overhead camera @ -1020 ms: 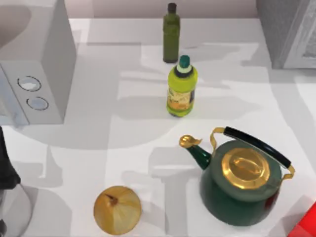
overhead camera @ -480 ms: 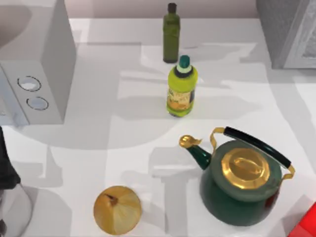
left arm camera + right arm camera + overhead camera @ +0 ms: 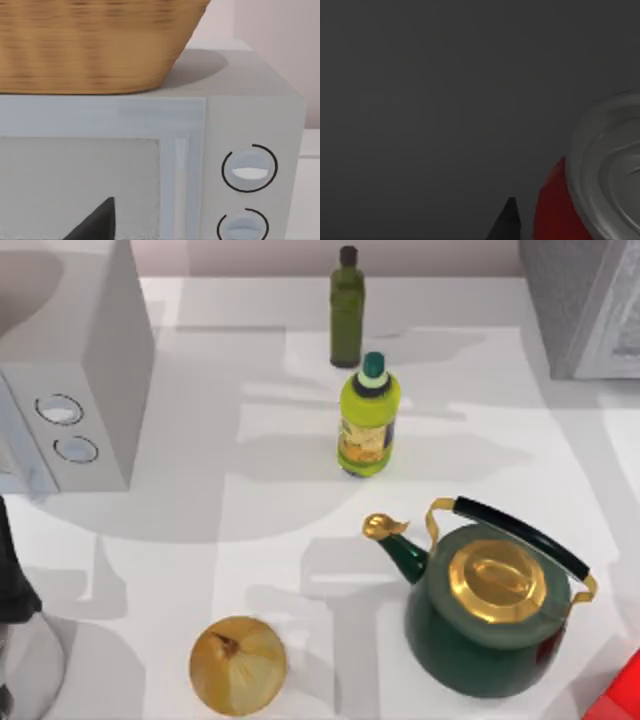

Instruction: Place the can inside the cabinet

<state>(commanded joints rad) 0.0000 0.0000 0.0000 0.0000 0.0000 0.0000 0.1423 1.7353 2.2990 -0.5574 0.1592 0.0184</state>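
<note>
Over the last second nothing on the white worktop (image 3: 250, 540) has shifted, so the task looks stalled or in a slow stretch, with the can not seen entering the cabinet (image 3: 590, 300), a flat grey box at the far right. The left gripper (image 3: 95, 222) is parked facing a smooth pale grey microwave (image 3: 150, 165) with two round dials; a woven wicker basket (image 3: 90, 45) sits above it. Whether this gripper is apart or together I cannot tell. On the worktop stand a glossy dark green kettle (image 3: 490, 615) with a brass lid, a papery round onion (image 3: 238, 665) and a yellow-green plastic bottle (image 3: 368, 420). The can (image 3: 555, 210), a red cylinder with a ridged silvery metal top, lies just beside the right gripper (image 3: 506, 225), against a plain dark grey surface. Clamped or not, I cannot tell.
</note>
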